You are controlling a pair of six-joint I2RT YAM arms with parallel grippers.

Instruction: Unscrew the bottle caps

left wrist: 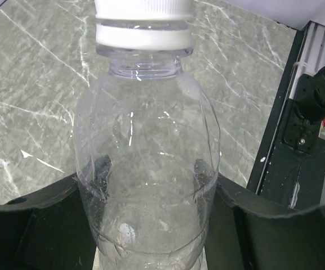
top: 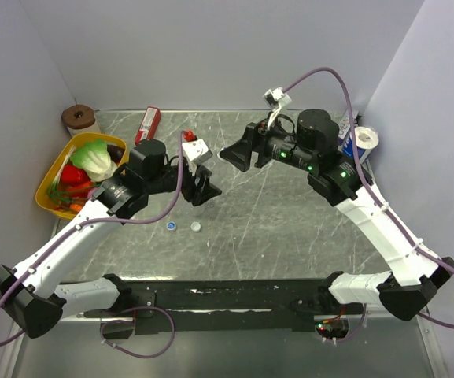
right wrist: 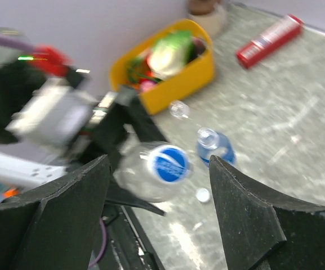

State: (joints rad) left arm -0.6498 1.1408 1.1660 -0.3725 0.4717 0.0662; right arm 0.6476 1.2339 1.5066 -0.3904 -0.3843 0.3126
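Bottle caps: one white cap [left wrist: 142,22] is sitting screwed on the held bottle [left wrist: 145,169]; a blue cap [top: 171,227] and a second white cap [top: 197,227] are lying loose, side by side, on the tabletop [top: 289,236] in front of the left hand [top: 203,187].
Tabletop: its grey marbled surface is carrying everything but the held bottle.
Yellow basket [right wrist: 179,84]: it is sitting at the far left, holding green and red vegetables [top: 93,157].
Left hand: it is clamping the held bottle around its lower body, one finger pressing on each side.
Right hand [top: 236,155]: it is hovering with its fingers spread wide, gripping nothing, facing the capped end of the held bottle and staying apart from it.
Red box [top: 148,124]: it is lying at the far edge.
Blue-label bottle [right wrist: 216,147]: it is resting on the tabletop beyond the held bottle, its mouth showing uncapped.
Clear bottle [right wrist: 179,108]: it is resting just beside the basket; it is blurred, and its mouth is looking open.
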